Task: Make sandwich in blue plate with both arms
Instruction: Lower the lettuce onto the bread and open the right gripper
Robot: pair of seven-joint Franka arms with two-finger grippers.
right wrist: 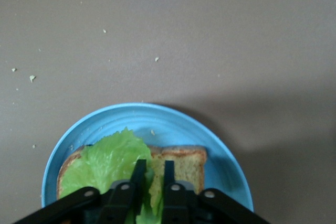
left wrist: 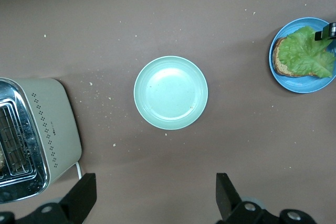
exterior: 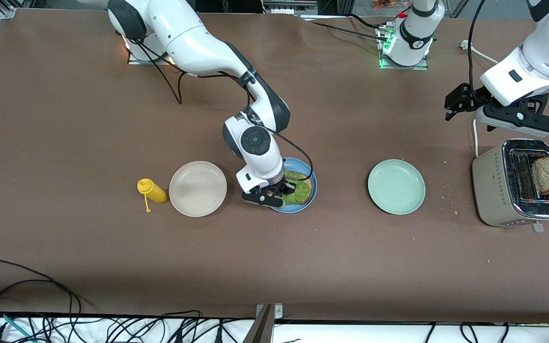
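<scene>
The blue plate [exterior: 311, 190] [right wrist: 157, 113] holds one toast slice [right wrist: 185, 162] with a ruffled green lettuce leaf [exterior: 299, 191] [right wrist: 107, 160] lying on it. My right gripper [exterior: 274, 193] [right wrist: 154, 169] is down on the plate at the leaf's edge. Its fingers stand a narrow gap apart, open, with the leaf's fringe between them. A second toast slice [exterior: 547, 174] stands up out of the toaster [exterior: 493, 190]. My left gripper [exterior: 517, 119] [left wrist: 155, 182] hangs wide open and empty over the table beside the toaster. The left wrist view shows the plate [left wrist: 294, 85] with its leaf [left wrist: 304, 53].
A pale green plate [exterior: 396, 186] [left wrist: 170, 92] lies between the blue plate and the toaster [left wrist: 52, 124]. A beige plate [exterior: 198, 188] and a yellow squeeze bottle [exterior: 152, 191] lie toward the right arm's end. Cables run along the table's near edge.
</scene>
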